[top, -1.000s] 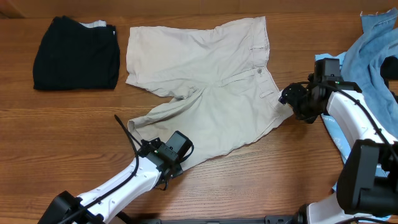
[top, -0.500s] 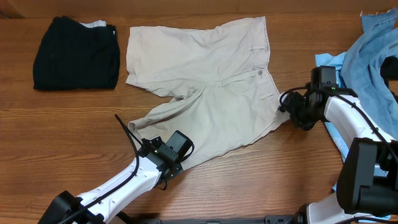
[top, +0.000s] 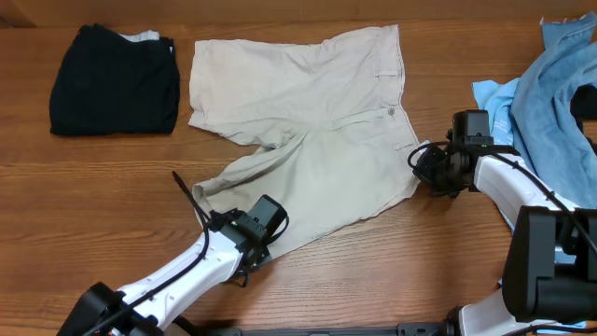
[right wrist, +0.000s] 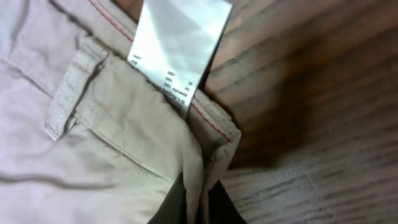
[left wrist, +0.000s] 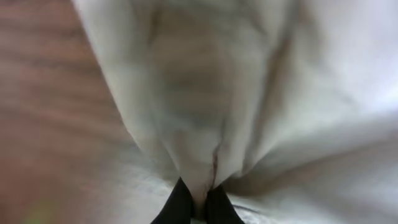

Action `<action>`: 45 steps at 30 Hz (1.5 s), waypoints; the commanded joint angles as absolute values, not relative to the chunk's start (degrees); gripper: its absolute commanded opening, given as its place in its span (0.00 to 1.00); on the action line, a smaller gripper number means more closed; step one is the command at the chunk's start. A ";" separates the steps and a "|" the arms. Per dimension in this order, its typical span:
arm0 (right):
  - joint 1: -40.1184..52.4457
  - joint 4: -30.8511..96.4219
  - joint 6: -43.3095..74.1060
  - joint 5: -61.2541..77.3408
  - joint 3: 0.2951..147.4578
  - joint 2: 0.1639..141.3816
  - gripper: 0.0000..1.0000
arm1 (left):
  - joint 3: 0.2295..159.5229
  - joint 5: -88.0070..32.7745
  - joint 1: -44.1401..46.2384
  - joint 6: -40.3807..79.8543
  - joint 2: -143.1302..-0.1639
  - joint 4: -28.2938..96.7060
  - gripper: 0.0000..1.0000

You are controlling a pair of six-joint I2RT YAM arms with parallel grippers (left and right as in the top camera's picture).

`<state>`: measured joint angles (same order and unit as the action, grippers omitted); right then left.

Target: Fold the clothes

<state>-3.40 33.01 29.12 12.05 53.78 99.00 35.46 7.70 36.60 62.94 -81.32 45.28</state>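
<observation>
The pale beige shorts (top: 308, 103) lie spread across the middle of the wooden table, waistband to the right, two legs to the left. My left gripper (top: 254, 241) is shut on the hem of the near leg; in the left wrist view the cloth (left wrist: 205, 93) bunches up between the black fingertips (left wrist: 179, 208). My right gripper (top: 422, 161) is shut on the near corner of the waistband (right wrist: 205, 134), beside a belt loop (right wrist: 69, 99) and a white care label (right wrist: 177, 43).
A folded black garment (top: 114, 78) lies at the far left. Blue denim and light-blue garments (top: 550, 89) are heaped at the right edge, close behind the right arm. Bare wood runs along the near side of the table.
Both grippers have shut on the shorts. The right gripper moved left and slightly nearer onto the waistband corner. The left gripper stayed at the leg hem.
</observation>
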 commanded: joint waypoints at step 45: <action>-16.99 44.42 26.33 5.10 66.94 79.29 0.05 | 73.49 35.57 29.32 39.42 -90.50 36.99 0.04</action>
